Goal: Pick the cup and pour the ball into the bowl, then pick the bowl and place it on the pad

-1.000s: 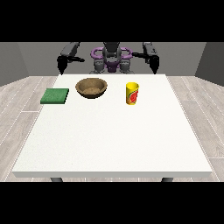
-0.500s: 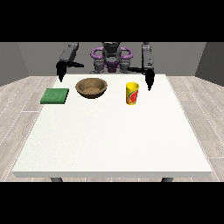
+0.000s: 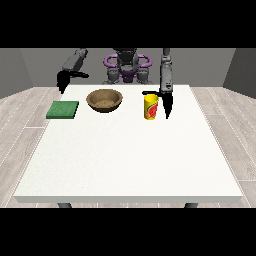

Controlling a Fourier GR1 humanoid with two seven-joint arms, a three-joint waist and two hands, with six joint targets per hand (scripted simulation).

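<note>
The hand at the view's right [image 3: 165, 102] hangs fingers-down and straight, thumb out, just beside the yellow cup [image 3: 151, 106]. The hand at the view's left [image 3: 63, 80] hovers relaxed above the green pad [image 3: 63, 109]; the wooden bowl [image 3: 104, 99] sits between.

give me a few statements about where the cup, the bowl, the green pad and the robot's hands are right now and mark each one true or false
1. The yellow cup stands upright on the table. True.
2. The wooden bowl sits on the green pad. False: the bowl rests on the table, beside the pad and apart from it.
3. The hand at the view's right is close beside the cup. True.
4. The hand at the view's left holds the bowl. False: it hangs near the table's far edge, beyond the pad, holding nothing.
5. The cup lies between the bowl and the pad. False: the bowl is between the pad and the cup.
</note>
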